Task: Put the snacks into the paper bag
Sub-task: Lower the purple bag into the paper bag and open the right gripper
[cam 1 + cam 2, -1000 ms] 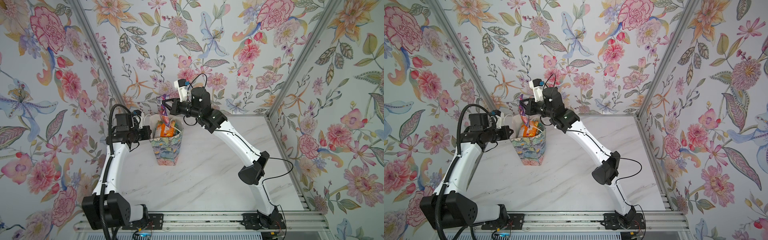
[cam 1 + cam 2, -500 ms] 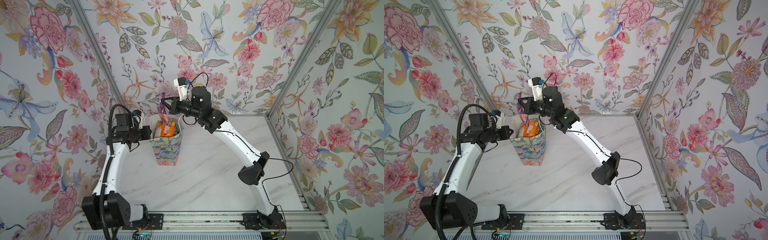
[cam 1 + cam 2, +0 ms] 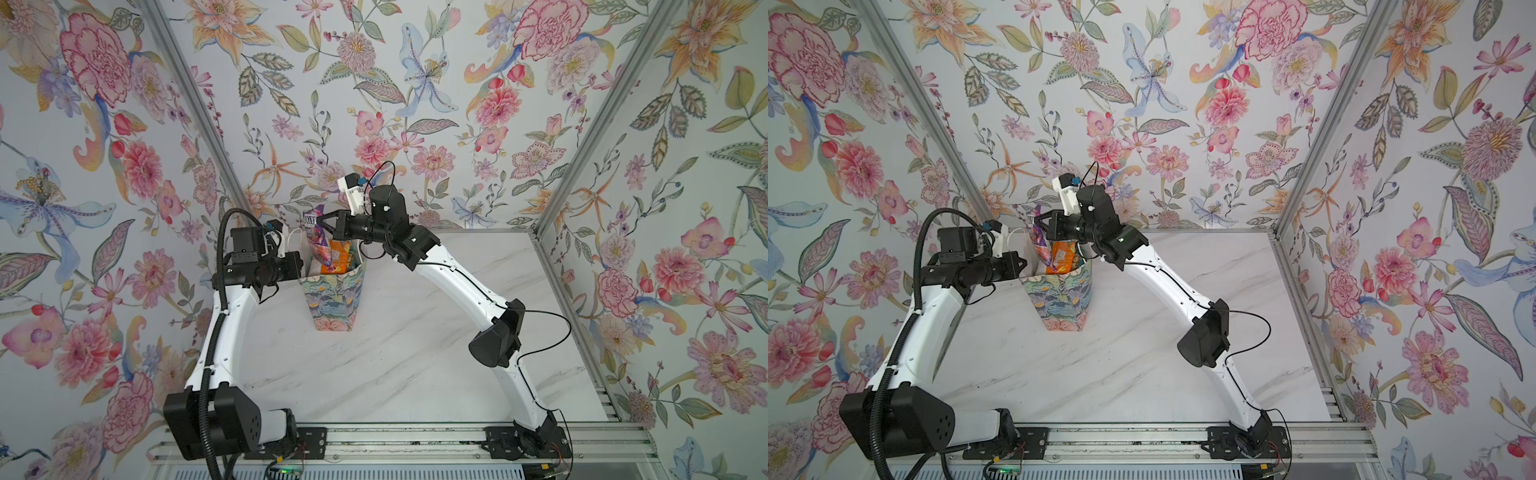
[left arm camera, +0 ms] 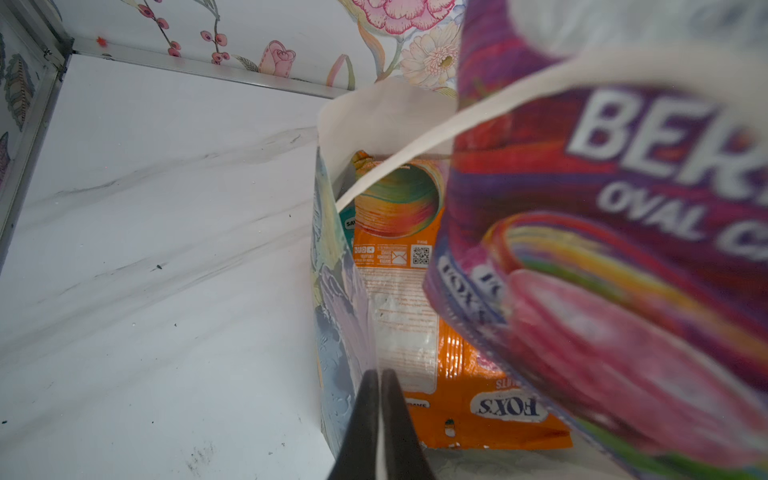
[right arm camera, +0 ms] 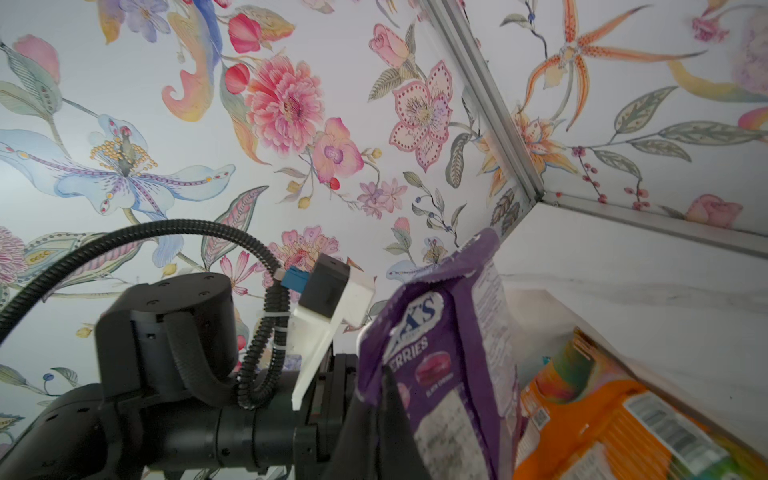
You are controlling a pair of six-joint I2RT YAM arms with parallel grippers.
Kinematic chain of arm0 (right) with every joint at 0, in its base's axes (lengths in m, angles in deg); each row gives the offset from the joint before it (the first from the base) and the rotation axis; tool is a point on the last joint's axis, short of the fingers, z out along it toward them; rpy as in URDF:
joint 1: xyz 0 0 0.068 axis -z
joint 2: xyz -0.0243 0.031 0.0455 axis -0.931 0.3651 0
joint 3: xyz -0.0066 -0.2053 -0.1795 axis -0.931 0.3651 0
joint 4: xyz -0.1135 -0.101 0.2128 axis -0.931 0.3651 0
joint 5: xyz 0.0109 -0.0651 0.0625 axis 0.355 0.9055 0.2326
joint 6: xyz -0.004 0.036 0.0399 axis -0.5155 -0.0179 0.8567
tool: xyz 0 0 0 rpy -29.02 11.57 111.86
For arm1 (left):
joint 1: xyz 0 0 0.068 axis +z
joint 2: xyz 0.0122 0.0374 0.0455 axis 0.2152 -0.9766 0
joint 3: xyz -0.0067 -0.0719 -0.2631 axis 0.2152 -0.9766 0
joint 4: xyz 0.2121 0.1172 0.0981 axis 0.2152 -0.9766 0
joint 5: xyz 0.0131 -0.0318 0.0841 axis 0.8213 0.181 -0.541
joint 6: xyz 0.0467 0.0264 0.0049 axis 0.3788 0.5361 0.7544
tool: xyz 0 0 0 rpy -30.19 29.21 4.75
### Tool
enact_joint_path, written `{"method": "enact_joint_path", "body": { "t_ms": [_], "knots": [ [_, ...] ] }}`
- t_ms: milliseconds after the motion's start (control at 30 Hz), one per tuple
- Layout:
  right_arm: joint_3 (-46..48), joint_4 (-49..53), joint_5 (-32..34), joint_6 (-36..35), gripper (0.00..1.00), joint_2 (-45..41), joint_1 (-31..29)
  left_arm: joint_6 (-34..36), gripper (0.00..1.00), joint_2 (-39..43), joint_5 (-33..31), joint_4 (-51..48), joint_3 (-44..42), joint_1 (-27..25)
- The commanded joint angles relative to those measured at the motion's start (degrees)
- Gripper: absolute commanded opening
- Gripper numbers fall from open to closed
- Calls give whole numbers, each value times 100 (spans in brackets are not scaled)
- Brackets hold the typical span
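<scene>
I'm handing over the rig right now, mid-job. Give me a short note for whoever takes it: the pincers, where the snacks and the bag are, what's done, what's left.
Left pincer: shut on the rim of the tall floral-printed paper bag, which stands upright on the white marble table.
Right pincer: shut on the glossy purple FOX'S berries candy packet, held upright at the bag mouth, its lower end apparently inside.
Done: a flat orange FOX'S pouch is in the bag, its top above the rim. Anything beneath cannot be counted.
Left: lower and release the purple packet. No loose packet shows on the table in either top view.
</scene>
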Motion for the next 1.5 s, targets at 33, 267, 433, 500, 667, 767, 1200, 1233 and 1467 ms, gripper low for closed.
{"method": "enact_joint_path", "body": {
  "t_ms": [33, 267, 433, 500, 667, 767, 1200, 1233, 1467],
  "knots": [
    [684, -86, 173, 162, 11, -418, 172, 35, 4, 134, 75, -62, -31, -33],
    [1220, 201, 683, 2, 41, -803, 413, 26, 4, 125, 93, -40, -39, -34],
    [1072, 495, 1377, -711, 42, -1060, 218, 21, 4, 116, 97, -34, -40, -33],
    [915, 691, 1737, -1081, 41, -1083, 44, 17, 4, 116, 97, -35, -40, -33],
    [601, 858, 1960, -1599, 41, -904, -338, -3, 4, 99, 102, -24, -30, -34],
    [119, 1127, 1992, -1744, 41, -567, -461, -10, 4, 107, 111, -34, -20, -34],
    [-582, 1436, 2253, -1809, 43, 789, -233, -22, 4, 151, 137, 1, -103, -33],
    [-648, 1511, 2203, -1783, 42, 869, -210, -27, 4, 151, 135, 1, -99, -33],
    [-687, 1990, 2146, -1748, 42, 1064, -218, -36, 4, 151, 111, -1, -62, -33]
  ]
}}
